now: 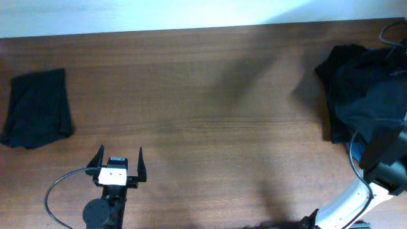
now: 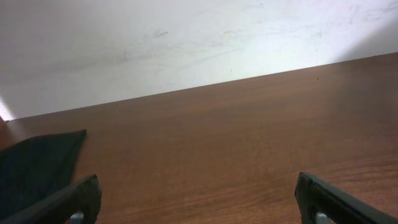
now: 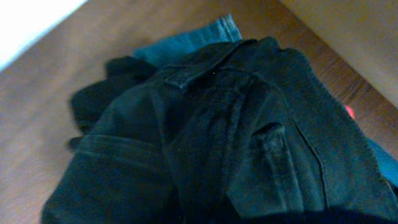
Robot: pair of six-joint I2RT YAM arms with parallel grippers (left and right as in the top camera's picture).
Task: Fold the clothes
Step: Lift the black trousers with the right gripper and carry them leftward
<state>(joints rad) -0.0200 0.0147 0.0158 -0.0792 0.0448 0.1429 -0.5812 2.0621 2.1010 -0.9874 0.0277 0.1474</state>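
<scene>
- Two lots of clothes lie on the worktop (image 1: 203, 95): a loose heap (image 1: 359, 89), and one flat, folded-looking black piece (image 1: 35, 108) well apart from the heap, toward the opposite end.
- On top of the heap sits a black garment (image 3: 236, 137) with stitched seams and a belt loop, probably trousers. A blue piece (image 3: 186, 43) peeks out from beneath the heap.
- My right arm (image 1: 346, 200) reaches over the heap's near edge. My right pincer is together, against that black top layer. Its tips are lost in a dark blur, so I cannot tell whether cloth is nipped between them.
- My left pincer (image 1: 121, 152) stands wide apart and empty over bare wood, far from the heap.
- I judge the step to be taking the next garment off the heap; one piece looks done and several remain.
- Next calls for a check that only the black garment comes, then carrying it to the open wood beside the heap. There my left pincer can take another edge and spread it flat.
</scene>
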